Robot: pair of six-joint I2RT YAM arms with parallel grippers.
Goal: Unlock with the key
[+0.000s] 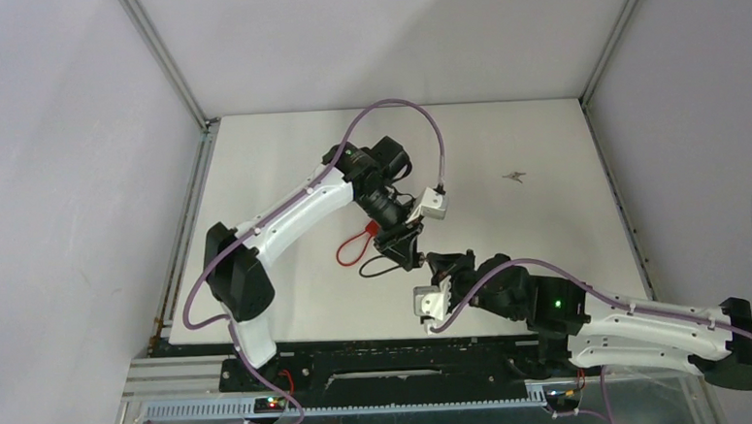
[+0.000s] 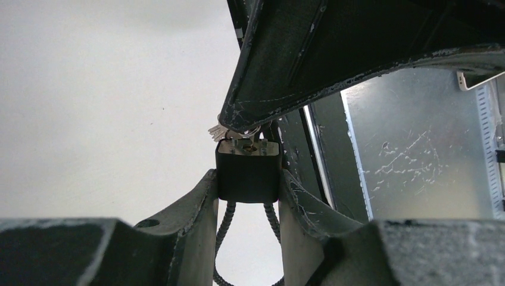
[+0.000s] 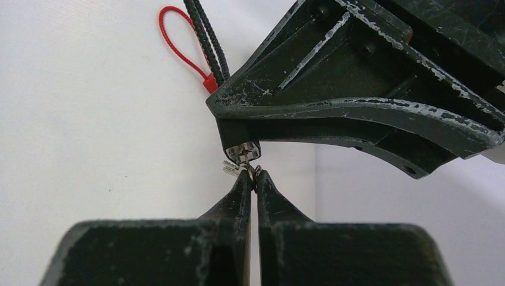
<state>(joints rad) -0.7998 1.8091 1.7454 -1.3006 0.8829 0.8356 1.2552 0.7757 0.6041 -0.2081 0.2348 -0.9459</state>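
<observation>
Padlock clamped between my left jaws, above the tabletop, keyway facing the right arm. My right jaws pinch the key, which appears seated in the lock. I judge a clean turn needs rotation about the key's own axis, without side load.

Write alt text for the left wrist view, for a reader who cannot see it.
The left gripper clamps a black padlock, its braided cable hanging below. From above, the right gripper holds a silver key at the padlock's top face.
</observation>
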